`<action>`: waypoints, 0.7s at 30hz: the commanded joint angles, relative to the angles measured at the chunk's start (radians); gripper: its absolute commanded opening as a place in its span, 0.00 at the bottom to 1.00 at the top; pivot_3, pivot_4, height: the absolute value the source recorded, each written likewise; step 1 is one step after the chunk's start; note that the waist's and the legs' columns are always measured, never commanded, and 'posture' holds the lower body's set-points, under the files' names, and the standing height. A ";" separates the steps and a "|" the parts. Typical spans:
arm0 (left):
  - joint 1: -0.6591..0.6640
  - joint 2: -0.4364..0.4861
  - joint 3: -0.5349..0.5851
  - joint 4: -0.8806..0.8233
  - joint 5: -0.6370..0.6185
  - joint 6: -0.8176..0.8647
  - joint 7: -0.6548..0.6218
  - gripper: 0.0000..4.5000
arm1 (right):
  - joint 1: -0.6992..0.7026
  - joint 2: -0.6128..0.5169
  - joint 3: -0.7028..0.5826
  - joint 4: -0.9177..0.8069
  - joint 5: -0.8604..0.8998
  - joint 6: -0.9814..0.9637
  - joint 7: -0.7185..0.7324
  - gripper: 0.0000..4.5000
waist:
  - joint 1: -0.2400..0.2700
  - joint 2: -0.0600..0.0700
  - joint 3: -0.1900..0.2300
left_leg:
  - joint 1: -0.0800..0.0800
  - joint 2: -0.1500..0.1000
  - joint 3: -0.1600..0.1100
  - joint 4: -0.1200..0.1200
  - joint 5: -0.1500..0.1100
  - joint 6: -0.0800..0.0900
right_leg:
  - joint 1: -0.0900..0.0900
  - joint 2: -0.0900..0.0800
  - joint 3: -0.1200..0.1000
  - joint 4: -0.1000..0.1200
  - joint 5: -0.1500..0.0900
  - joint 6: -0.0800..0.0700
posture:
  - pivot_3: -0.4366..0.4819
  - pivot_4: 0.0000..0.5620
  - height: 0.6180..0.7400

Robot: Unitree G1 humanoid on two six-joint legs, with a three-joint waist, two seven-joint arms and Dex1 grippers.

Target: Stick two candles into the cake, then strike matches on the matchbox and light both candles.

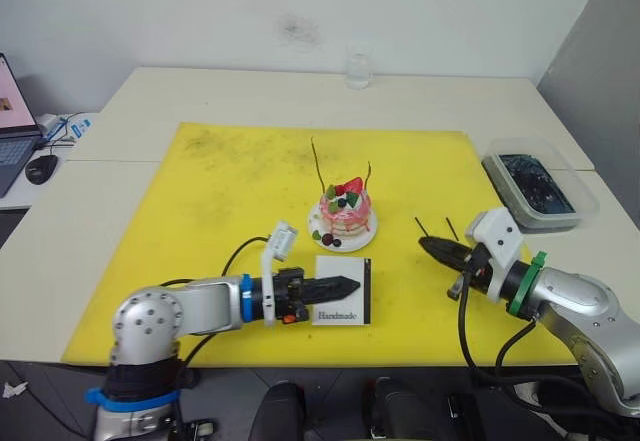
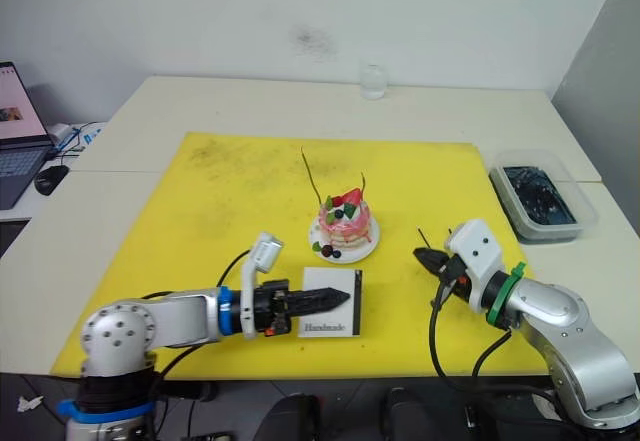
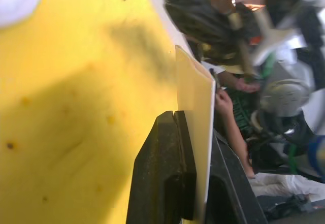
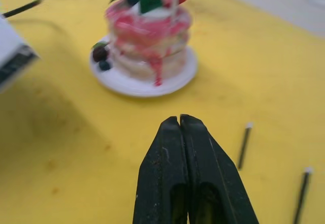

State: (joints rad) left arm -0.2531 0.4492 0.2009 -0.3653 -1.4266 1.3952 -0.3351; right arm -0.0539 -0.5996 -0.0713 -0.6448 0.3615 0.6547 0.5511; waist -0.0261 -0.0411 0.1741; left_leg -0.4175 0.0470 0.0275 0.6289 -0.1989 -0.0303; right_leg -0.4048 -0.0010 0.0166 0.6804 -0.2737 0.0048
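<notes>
The pink-layered cake (image 1: 345, 213) sits on its white plate (image 1: 366, 232) in the middle of the yellow mat. Two thin candles (image 1: 317, 169) (image 1: 368, 176) stand upright in it, unlit. My left gripper (image 1: 350, 285) is shut on the white matchbox (image 1: 345, 303), gripping it by its edge (image 3: 195, 107) low over the mat in front of the cake. Two short dark matches (image 1: 422, 226) (image 1: 452, 228) lie on the mat right of the cake. My right gripper (image 1: 428, 245) is shut and empty, its tip just short of the matches (image 4: 244, 145) (image 4: 302, 196).
The yellow mat (image 1: 220, 211) covers the table's middle. A clear lidded container (image 1: 538, 186) with dark contents stands at the right edge, a glass (image 1: 359, 66) at the far side. A laptop (image 1: 12, 121) and a mouse (image 1: 41, 168) sit on a side table to the left.
</notes>
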 commanded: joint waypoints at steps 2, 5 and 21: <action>0.017 0.059 -0.011 -0.080 0.004 -0.064 -0.062 0.00 | -0.009 0.063 0.011 0.085 -0.084 -0.101 -0.084 0.09 | 0.000 0.000 0.000 | 0.000 0.000 0.001 0.000 0.000 0.000 | 0.000 -0.001 0.001 0.000 0.000 0.000 | 0.48 0.27 1.00; 0.016 0.074 -0.034 -0.094 0.027 -0.101 -0.070 0.00 | -0.025 0.111 0.034 0.159 -0.127 -0.160 -0.117 0.30 | 0.000 0.000 0.000 | -0.001 -0.001 0.002 0.000 0.000 0.000 | 0.000 -0.001 0.001 -0.001 0.000 0.000 | 0.48 0.27 1.00; 0.024 0.118 -0.089 -0.106 0.057 -0.190 -0.075 0.00 | -0.160 0.242 0.103 0.430 -0.235 -0.178 -0.206 0.52 | 0.000 0.001 0.000 | -0.001 0.000 0.001 -0.001 0.000 0.000 | -0.001 0.000 0.001 -0.001 -0.001 -0.002 | 0.48 0.27 1.00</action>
State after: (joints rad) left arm -0.2289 0.5615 0.1133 -0.4367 -1.3665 1.2284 -0.4031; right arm -0.1922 -0.3612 0.0323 -0.1928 0.1341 0.4755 0.3509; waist -0.0261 -0.0404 0.1746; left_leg -0.4182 0.0471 0.0288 0.6278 -0.1989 -0.0302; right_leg -0.4054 -0.0014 0.0174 0.6798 -0.2746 0.0032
